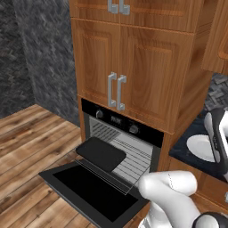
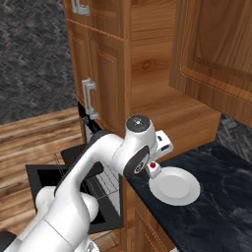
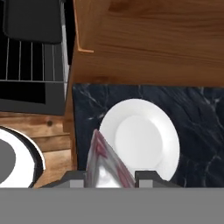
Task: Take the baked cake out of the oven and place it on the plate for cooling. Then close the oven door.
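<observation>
Cake [image 3: 105, 164] in gripper [image 3: 109, 177] above plate [image 3: 144, 135], dark counter [image 3: 197, 113].

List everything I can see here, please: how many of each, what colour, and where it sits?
Baked cake: one, white with red, held above the plate's near edge.
Plate: one, white, on the dark counter.
Counter: one, black marbled, right of the oven.
Oven: one, black, under the wooden cabinets.
Oven door: one, black, folded down open.
Tray: one, black, on the pulled-out wire rack.
Cabinets: wooden, silver handles, above the oven.
Floor: wooden planks.
End effector: one, closed on the cake, on a white arm.
</observation>
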Controlling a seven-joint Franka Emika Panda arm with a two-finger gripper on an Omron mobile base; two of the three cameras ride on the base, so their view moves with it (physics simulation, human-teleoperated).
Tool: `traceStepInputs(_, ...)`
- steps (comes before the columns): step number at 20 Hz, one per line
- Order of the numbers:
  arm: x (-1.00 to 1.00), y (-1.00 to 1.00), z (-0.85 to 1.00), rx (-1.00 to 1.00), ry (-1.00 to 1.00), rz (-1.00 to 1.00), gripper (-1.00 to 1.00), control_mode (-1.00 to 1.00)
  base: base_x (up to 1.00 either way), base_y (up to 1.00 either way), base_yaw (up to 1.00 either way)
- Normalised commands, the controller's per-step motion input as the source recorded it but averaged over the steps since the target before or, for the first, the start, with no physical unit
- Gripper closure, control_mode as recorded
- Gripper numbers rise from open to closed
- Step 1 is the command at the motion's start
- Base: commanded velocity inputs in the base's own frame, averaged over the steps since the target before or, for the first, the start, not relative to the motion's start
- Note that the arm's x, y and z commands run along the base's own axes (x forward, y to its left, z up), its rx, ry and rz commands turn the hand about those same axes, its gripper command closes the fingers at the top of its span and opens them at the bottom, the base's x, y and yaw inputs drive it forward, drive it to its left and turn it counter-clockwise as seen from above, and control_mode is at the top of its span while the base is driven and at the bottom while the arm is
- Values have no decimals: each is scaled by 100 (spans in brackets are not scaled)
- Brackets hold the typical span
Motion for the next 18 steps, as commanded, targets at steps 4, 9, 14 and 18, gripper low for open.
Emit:
traceStepInputs(4, 18, -41, -35, 0, 8, 0, 100, -100, 0, 0, 0)
traceStepInputs(9, 19, -35, -31, 0, 9, 0, 100, -100, 0, 0, 0)
traceStepInputs(14, 19, -31, -33, 0, 9, 0, 100, -100, 0, 0, 0)
traceStepInputs(18, 20, -28, -31, 3, 5, 0, 100, -100, 0, 0, 0)
